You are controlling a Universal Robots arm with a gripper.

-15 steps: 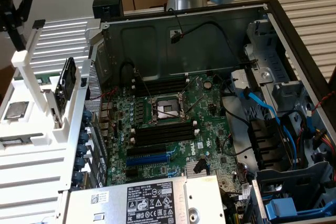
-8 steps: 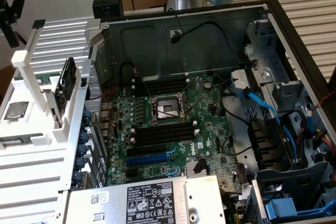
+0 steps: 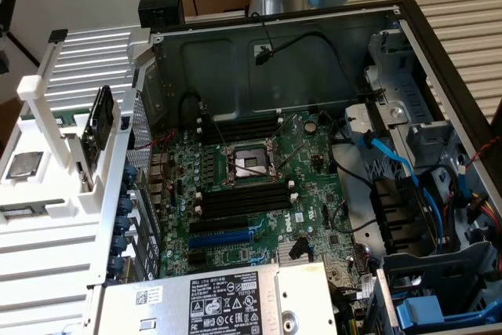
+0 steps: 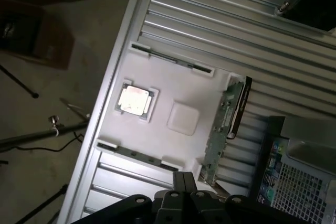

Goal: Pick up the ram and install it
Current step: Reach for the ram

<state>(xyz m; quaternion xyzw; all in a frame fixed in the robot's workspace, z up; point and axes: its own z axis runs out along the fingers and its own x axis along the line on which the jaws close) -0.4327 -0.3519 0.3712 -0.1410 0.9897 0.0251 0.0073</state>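
Fingers [image 4: 182,182] pressed together, holding nothing, over the white fixture [image 4: 173,85] on the ribbed table [image 4: 236,19]. Ram [image 4: 219,132] stands on edge in the fixture, just beside the open computer case [image 3: 314,45]. Processor chip [image 4: 135,99] sits apart in its own recess. Motherboard memory slots [image 3: 243,198] lie exposed, cables [image 3: 392,158] nearby.

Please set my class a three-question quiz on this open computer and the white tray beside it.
1. True or false: the ram sits in a slot on the motherboard.
2. The square chip lies on: A) the tray; B) the motherboard; C) the floor.
3. Fill in: the end effector is ____ and holds nothing.
Key: 1 false; 2 A; 3 shut.
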